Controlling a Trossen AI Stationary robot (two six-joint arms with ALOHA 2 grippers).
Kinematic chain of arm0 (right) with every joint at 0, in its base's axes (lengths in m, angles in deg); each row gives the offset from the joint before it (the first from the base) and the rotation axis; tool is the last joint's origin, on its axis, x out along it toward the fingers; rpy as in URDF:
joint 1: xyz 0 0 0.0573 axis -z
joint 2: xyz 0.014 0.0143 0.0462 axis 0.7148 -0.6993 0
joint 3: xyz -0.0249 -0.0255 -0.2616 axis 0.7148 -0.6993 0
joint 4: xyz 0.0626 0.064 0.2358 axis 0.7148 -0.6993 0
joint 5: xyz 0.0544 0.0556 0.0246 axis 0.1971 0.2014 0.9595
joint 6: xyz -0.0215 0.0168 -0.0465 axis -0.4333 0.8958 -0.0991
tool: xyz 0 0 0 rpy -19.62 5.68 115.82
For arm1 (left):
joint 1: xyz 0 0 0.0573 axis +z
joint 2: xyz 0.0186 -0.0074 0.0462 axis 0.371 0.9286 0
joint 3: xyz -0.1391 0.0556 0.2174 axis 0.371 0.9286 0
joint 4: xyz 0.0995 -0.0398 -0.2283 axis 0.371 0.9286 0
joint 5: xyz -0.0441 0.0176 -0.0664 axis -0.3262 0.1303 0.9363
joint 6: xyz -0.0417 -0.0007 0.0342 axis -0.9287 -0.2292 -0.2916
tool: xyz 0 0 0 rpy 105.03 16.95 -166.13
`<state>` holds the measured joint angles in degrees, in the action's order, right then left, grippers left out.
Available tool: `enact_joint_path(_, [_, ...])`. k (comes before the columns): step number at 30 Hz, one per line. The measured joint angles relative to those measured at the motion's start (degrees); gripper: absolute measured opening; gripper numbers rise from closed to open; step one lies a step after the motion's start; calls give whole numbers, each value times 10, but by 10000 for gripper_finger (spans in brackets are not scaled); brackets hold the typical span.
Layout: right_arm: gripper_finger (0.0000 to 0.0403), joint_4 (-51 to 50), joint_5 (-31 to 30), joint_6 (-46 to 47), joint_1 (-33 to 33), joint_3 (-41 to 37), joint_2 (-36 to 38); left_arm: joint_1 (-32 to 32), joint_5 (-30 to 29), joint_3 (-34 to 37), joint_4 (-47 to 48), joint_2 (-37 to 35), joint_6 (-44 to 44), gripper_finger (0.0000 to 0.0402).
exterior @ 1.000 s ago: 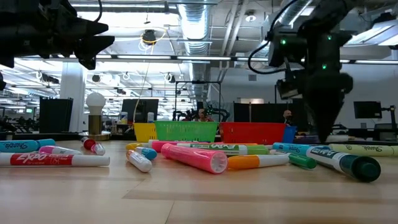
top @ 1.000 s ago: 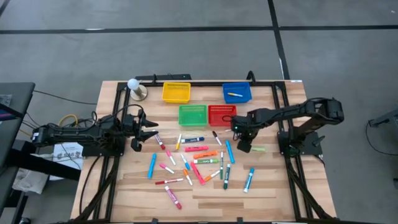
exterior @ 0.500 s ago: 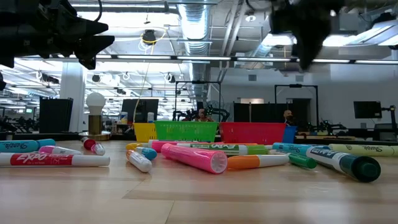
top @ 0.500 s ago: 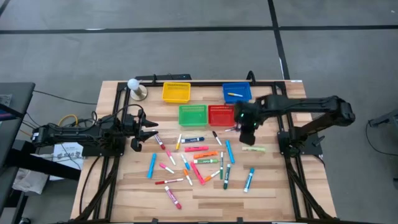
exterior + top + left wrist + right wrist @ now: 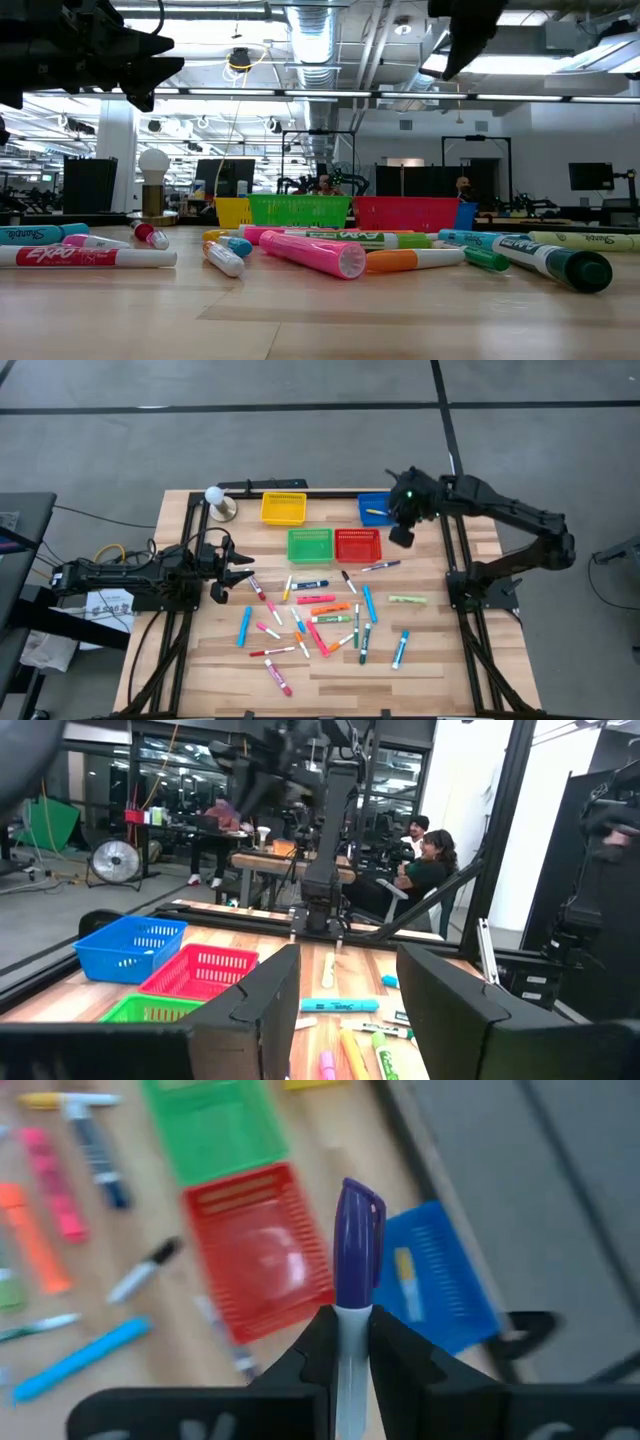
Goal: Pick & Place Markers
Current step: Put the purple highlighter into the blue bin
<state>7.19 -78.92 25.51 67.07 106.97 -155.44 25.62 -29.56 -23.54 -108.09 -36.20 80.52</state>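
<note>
Moved from marker pile toward 1 o'clock: right gripper [image 5: 345,1342] pinching purple-capped marker [image 5: 352,1270] above blue basket [image 5: 380,509]. Left gripper [image 5: 237,571] spread, idle at 9 o'clock. Risk: early release, landing in red basket [image 5: 357,545].

Yellow basket [image 5: 283,508], blue basket [image 5: 380,509], green basket [image 5: 310,545] and red basket [image 5: 357,545] sit on the pale wooden bench [image 5: 200,660]; the held marker [image 5: 356,1245] is purple-capped, white-barrelled.
</note>
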Motion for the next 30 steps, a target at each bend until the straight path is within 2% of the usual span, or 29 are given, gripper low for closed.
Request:
enact_joint_path(8, [35, 83, -59, -113, 83, 1, -19, 0, 0, 0, -2, 0, 0, 167])
enact_joint_path(17, [31, 143, -57, -205, 142, 1, -87, 0, 0, 0, -3, 0, 0, 167])
enact_joint_path(24, [38, 146, -53, -227, 174, 1, -155, 0, 0, 0, -3, 0, 0, 167])
enact_joint_path(30, [34, 147, -4, -240, 205, 1, -222, 0, 0, 0, -4, 0, 0, 167])
